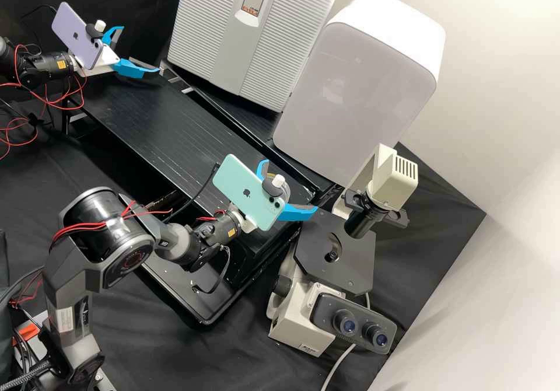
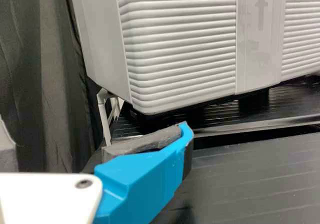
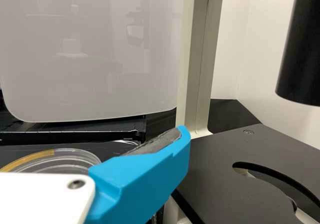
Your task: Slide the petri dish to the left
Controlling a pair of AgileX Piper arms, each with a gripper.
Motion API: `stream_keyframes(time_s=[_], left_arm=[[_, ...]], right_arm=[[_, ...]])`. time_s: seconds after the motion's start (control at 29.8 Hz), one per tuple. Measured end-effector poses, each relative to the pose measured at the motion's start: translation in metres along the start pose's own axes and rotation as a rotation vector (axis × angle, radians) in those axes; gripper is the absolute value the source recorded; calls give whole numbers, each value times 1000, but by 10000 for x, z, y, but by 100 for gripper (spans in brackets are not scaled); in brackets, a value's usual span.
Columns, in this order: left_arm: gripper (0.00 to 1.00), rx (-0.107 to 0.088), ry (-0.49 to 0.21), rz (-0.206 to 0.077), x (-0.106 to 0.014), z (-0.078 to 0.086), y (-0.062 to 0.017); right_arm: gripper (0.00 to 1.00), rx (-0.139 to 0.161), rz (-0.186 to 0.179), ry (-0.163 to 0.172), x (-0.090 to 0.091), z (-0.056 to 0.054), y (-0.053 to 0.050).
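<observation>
A clear round plastic petri dish with a yellowish rim (image 3: 50, 160) lies at the lower left of the right wrist view, just beside the right claw (image 1: 291, 195). In the high view that claw sits mid-frame, fingers apart, before a cream microscope's black stage (image 1: 335, 257) and a translucent white box (image 1: 356, 81). The left claw (image 1: 135, 52), upper left, is also spread, near a ribbed grey-white appliance (image 2: 180, 43) on the black worktop (image 1: 169, 128).

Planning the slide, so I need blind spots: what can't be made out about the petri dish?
- Petri dish, right wrist view: near part hidden behind the right gripper, one side cut off by the picture's edge.
- Its contents: too faint to tell.
- Whether the gripper touches the dish: contact area hidden by the gripper itself.
</observation>
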Motion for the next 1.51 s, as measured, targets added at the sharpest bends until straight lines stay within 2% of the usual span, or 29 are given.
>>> stream_keyframes(time_s=[0.37, 0.5, 0.77, 0.97, 1.18, 1.28, 1.41, 1.51], left_arm=[[100, 0, 0, 0, 0, 0, 0], [100, 0, 0, 0, 0, 0, 0], [100, 0, 0, 0, 0, 0, 0], [100, 0, 0, 0, 0, 0, 0], [100, 0, 0, 0, 0, 0, 0], [100, 0, 0, 0, 0, 0, 0], [100, 0, 0, 0, 0, 0, 0], [100, 0, 0, 0, 0, 0, 0]], right_arm=[[100, 0, 5, 5, -4, -3, 2], [100, 1, -2, 1, -76, 12, -22], [100, 4, 4, 53, -226, -40, -102], [100, 6, -25, 46, -242, 4, -204], [100, 13, -65, 5, -250, 112, -312], [100, 14, -73, -7, -241, 147, -336], [100, 15, -59, 9, -228, 160, -352], [100, 16, -70, 7, -223, 167, -390]])
